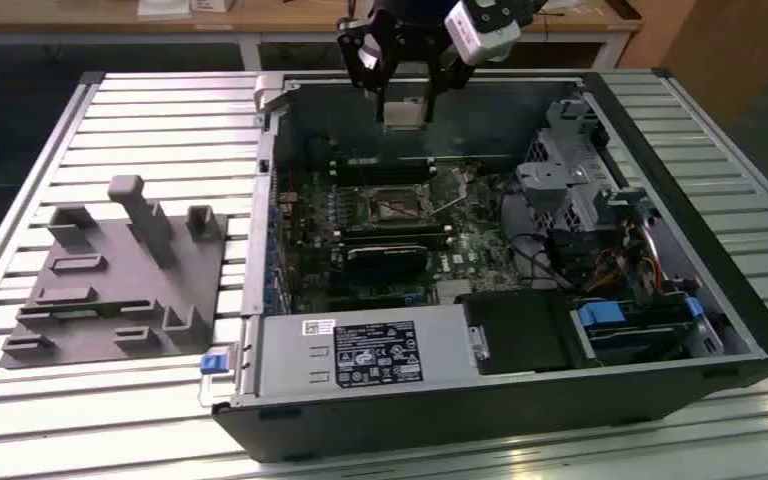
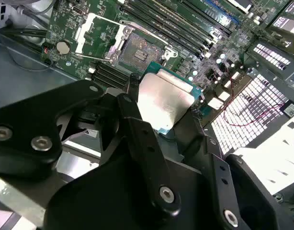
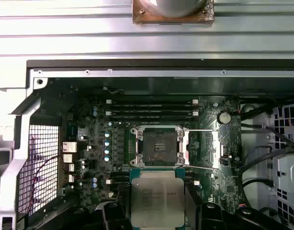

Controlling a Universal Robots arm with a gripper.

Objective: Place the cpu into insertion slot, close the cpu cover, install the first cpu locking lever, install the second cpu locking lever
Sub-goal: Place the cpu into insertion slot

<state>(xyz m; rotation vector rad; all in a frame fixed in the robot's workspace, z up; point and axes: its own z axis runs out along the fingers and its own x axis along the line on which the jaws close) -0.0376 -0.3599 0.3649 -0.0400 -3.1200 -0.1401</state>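
My gripper (image 1: 404,106) hangs over the far side of the open computer case, shut on the cpu (image 1: 404,113), a flat silver-topped chip with a green edge. In the second wrist view the cpu (image 2: 166,101) sits between the black fingers (image 2: 133,96). It hovers apart from the insertion slot (image 2: 136,50), whose dark centre is bare. The cpu cover (image 2: 83,34) lies swung open beside the socket, and thin wire levers stand loose along it. In the first wrist view the cpu (image 3: 158,197) is close beside the insertion slot (image 3: 158,146), with the cpu cover (image 3: 215,146) flipped aside. In the exterior view the slot (image 1: 391,205) lies lower, mid-board.
The case stands on a slatted metal table (image 1: 157,120). A grey moulded fixture (image 1: 111,275) lies at the exterior view's left. Inside are long black memory slots (image 1: 377,168), a black cooler (image 1: 384,262), a power supply (image 1: 357,352), a drive cage (image 1: 571,170) and loose cables (image 1: 624,265).
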